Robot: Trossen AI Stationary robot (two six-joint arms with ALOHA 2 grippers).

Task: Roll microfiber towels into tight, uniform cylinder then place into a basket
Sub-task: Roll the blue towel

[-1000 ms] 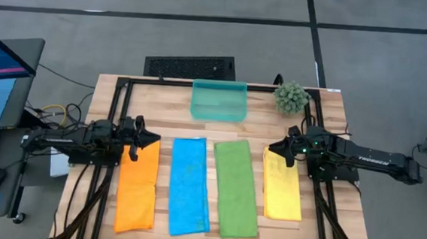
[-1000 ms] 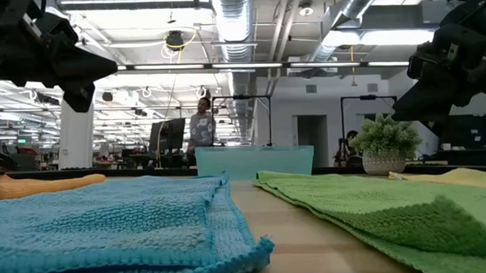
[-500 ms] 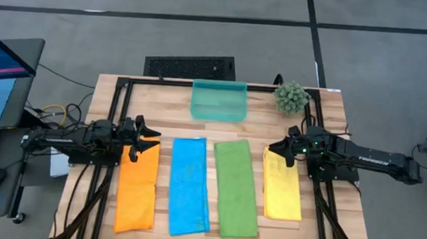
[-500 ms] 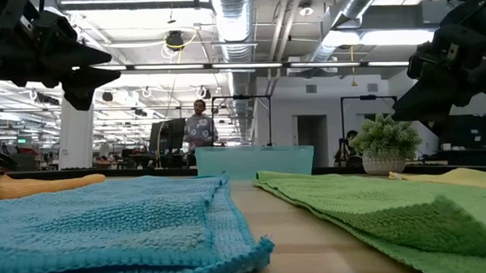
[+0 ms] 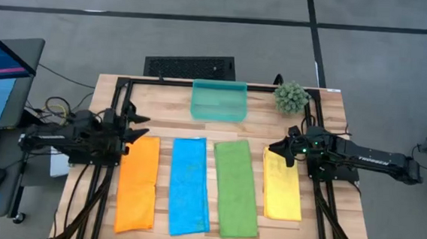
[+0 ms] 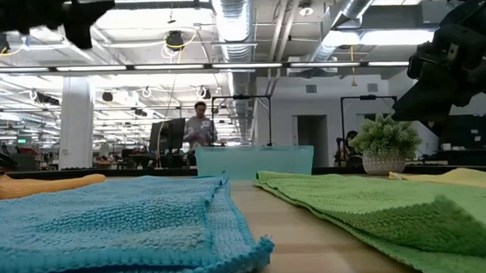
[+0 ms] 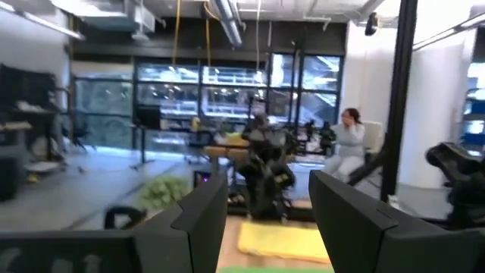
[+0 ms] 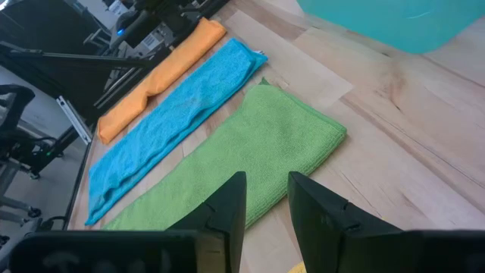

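Wooden table [image 5: 162, 104] surface: left gripper [image 5: 135, 126] hovers open and empty beside the far end of the orange towel [image 5: 137, 183]. Right gripper [image 5: 275, 149], part-open and empty, sits over the yellow towel [image 5: 282, 186]. Blue towel [image 5: 189, 185] and green towel [image 5: 234, 186] lie flat between; basket [image 5: 218, 100] stands at the far edge.

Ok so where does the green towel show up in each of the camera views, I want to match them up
High view: green towel lies flat, third of four, between blue and yellow.
Low view: it fills the lower right foreground.
Left wrist view: only a sliver of green at the bottom edge, too little to be sure.
Right wrist view: it runs diagonally through the middle, above the fingers.
Shared landmark: the blue towel, lying alongside it in the high, low and right wrist views.
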